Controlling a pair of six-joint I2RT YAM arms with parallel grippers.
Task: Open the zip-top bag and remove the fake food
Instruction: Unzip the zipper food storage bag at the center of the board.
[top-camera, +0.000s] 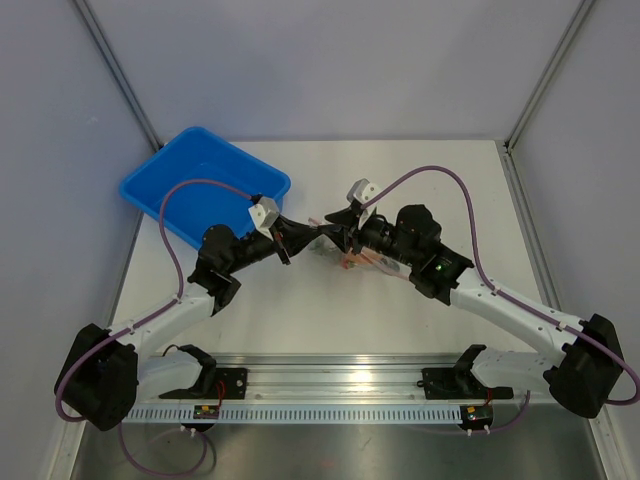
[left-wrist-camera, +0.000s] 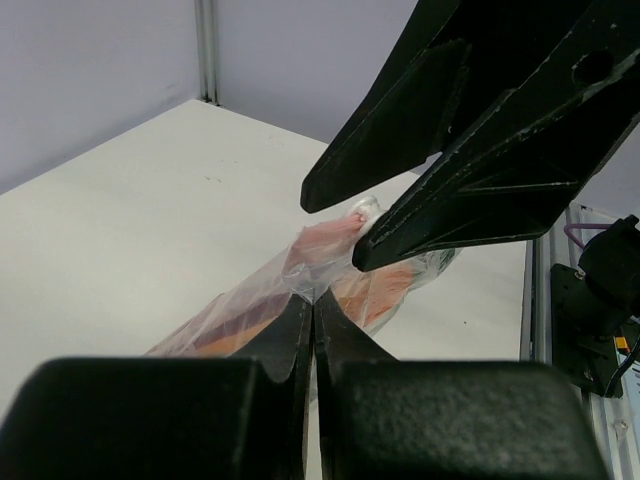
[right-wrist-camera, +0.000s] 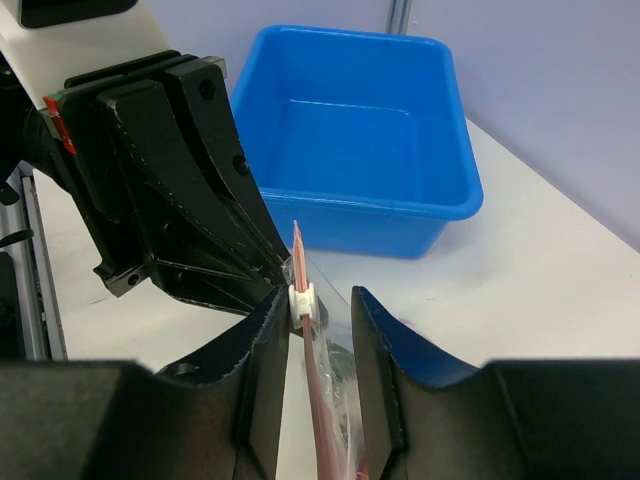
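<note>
While off-centre, bag (right-wrist-camera: 299, 255) inside right gripper (right-wrist-camera: 320, 300)

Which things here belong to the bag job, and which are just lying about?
In the job: zip-top bag; fake food inside it; left hand, shut on the bag's edge; right hand, jaws apart astride the zip strip.
Lying about: blue bin, untouched; table.

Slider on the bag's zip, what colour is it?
The slider is white; the right wrist view shows it best.
</note>
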